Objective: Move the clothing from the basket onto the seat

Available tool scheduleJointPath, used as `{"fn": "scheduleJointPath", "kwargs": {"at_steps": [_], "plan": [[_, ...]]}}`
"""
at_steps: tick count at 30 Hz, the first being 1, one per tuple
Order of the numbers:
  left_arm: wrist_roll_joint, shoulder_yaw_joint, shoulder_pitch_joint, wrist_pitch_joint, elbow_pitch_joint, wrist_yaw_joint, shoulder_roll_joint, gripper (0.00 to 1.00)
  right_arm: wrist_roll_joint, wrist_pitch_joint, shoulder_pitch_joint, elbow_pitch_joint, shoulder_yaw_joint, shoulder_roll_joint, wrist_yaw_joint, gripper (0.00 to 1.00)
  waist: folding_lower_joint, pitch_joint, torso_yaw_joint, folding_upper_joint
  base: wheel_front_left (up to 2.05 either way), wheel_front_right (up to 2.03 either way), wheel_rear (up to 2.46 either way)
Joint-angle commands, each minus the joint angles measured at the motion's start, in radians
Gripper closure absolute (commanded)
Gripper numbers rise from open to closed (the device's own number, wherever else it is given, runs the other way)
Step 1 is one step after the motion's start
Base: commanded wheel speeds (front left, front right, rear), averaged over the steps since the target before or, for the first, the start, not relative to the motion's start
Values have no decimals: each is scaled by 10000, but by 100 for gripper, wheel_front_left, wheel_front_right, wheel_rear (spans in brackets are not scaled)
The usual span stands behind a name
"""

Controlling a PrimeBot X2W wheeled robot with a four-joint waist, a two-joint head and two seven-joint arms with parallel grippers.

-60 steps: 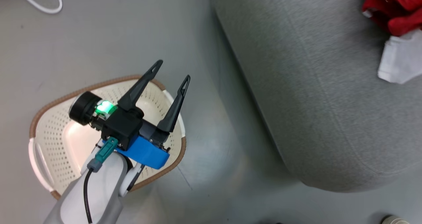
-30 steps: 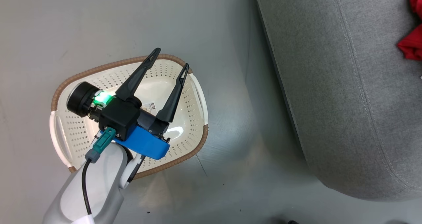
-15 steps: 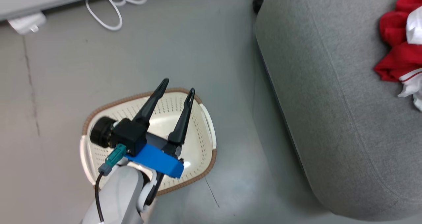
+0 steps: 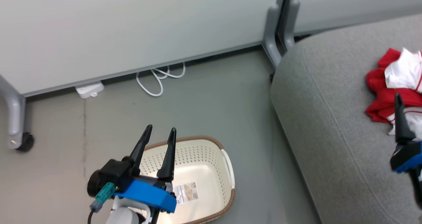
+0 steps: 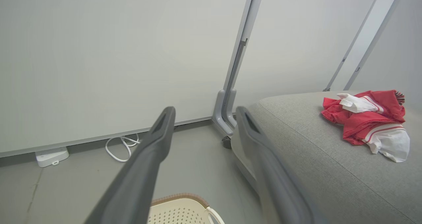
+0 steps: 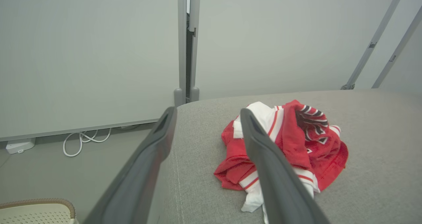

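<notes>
Big grey seat (image 4: 329, 125) at right; basket (image 4: 211, 153) on the floor (image 4: 214, 95) nearby, bare but for its label (image 4: 186, 191). Clothing (image 4: 384, 100) heaped on the seat. Left gripper (image 4: 161, 129) spread, empty, above the basket; right gripper (image 6: 207, 111) spread, empty, near the heap. Looks finished.

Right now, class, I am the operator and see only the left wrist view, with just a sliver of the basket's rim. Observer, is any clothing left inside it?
Observer: None that I see. In the head view the basket shows a bare base with a label sticker; the left gripper hides part.
Operator: And my right gripper?
Observer: The right gripper is open and empty, above the seat, pointing toward the clothing lying on it.
</notes>
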Motion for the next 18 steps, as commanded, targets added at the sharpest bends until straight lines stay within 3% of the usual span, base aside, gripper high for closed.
{"fn": "scheduleJointPath", "kwargs": {"at_steps": [1, 9, 18], "plan": [[70, 269, 308, -49, -50, -70, -45, 0, -129, 206, 630, -606, 59, 311, 1, 0, 3, -745, 619, -1, 0, 0, 0], [361, 1243, 1200, -48, -97, -50, -197, 0, -364, 785, 2499, -2627, 429, 1352, 1, 0, 3, -1311, 1221, -1, 0, 0, 0], [562, 2148, 1798, -48, -219, -50, -345, 0, -477, 845, 3571, -3271, 599, 2249, 1, 0, 3, -1497, 1859, -1, 0, 0, 0]]}}
